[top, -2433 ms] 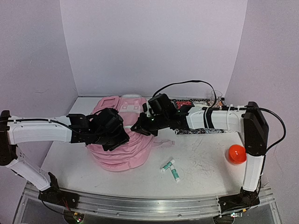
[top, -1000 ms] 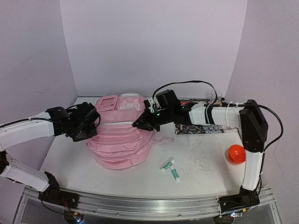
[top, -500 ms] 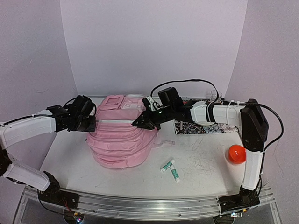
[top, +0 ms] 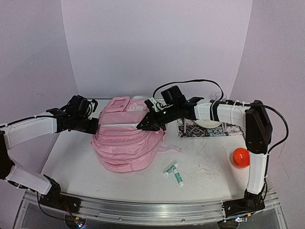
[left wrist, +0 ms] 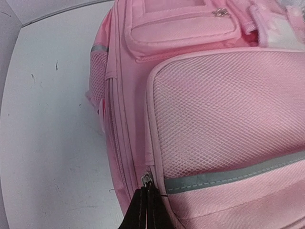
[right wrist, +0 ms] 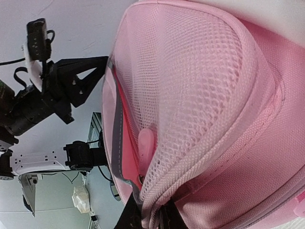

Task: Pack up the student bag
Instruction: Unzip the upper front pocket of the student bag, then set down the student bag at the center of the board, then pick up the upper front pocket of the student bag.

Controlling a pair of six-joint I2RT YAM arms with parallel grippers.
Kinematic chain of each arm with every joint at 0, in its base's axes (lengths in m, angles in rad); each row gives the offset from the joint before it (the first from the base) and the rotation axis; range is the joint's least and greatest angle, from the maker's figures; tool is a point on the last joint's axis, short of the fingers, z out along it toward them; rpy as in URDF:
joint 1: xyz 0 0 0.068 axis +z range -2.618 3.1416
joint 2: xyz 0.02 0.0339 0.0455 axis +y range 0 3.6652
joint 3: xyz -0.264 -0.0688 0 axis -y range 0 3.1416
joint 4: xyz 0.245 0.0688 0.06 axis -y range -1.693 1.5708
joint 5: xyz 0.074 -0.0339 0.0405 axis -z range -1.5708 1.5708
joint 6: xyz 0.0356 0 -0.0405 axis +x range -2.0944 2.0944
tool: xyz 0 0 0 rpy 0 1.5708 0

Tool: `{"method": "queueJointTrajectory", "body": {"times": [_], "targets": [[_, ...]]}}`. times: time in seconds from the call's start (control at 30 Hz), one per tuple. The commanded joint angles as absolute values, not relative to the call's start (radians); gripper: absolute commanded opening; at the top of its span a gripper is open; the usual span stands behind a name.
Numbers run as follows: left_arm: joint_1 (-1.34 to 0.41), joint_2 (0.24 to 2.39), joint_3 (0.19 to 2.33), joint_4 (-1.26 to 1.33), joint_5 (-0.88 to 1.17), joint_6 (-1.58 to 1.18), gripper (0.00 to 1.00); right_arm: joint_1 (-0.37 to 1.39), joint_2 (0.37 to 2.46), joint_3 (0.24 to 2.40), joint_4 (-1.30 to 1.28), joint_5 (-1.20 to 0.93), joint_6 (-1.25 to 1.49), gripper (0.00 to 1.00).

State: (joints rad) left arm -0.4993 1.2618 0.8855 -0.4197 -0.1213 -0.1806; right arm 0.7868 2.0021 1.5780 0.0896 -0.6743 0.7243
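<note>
The student bag (top: 125,149), a large pink backpack, lies in the middle of the table with its front pockets facing up. At the bag's left side my left gripper (top: 96,126) is shut on a small metal zipper pull (left wrist: 146,178). In the left wrist view the black fingers (left wrist: 147,192) pinch that pull beside the mesh pocket (left wrist: 219,109). On the bag's right side my right gripper (top: 143,126) is shut on the fabric edge. The right wrist view shows this gripper (right wrist: 152,215) clamping the rim of a mesh side pocket (right wrist: 200,81).
Two green-and-white tubes (top: 174,173) lie on the table in front of the bag's right side. An orange bowl (top: 241,157) sits at the far right near the right arm's column. A patterned placemat (top: 207,129) lies behind, under the right forearm.
My left gripper has moved off the bag's top to its left side and toward the back, still shut. The bag has stayed in about the same place and shape. My right gripper has kept its hold.
</note>
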Motion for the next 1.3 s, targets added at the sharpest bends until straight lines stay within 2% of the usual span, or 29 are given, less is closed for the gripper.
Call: {"method": "queueJointTrajectory", "body": {"times": [0.0,0.2,0.33,0.43,0.5,0.6,0.63,0.83,0.97,1.27], "targets": [[-0.535,1.118,0.829,-0.387,0.146,-0.168,0.0,0.802,2.034,1.705,0.123,-0.749,0.63,0.0],[-0.632,1.006,0.771,-0.433,0.178,-0.271,0.0,0.79,2.081,1.791,0.084,-0.706,0.575,0.0],[-0.765,1.022,0.757,-0.452,0.14,-0.343,0.0,0.782,2.115,1.85,0.07,-0.69,0.544,0.0],[-0.789,1.035,0.75,-0.453,0.103,-0.389,0.01,0.781,2.138,1.886,0.068,-0.672,0.533,0.02],[-0.789,1.026,0.766,-0.467,0.024,-0.408,0.07,0.779,2.143,1.889,0.067,-0.658,0.534,0.05],[-0.789,1.048,0.844,-0.527,-0.094,-0.391,0.29,0.778,2.116,1.862,0.07,-0.618,0.528,0.11],[-0.789,1.065,0.88,-0.555,-0.123,-0.38,0.35,0.778,2.098,1.844,0.071,-0.597,0.52,0.14],[-0.789,1.16,1.024,-0.64,-0.214,-0.254,0.58,0.768,1.957,1.703,0.071,-0.463,0.488,0.39],[-0.79,1.215,1.085,-0.67,-0.193,-0.155,0.66,0.762,1.849,1.587,0.072,-0.38,0.479,0.53],[-0.807,1.296,1.147,-0.707,-0.118,-0.003,0.73,0.744,1.666,1.337,0.075,-0.271,0.491,0.65]]}}
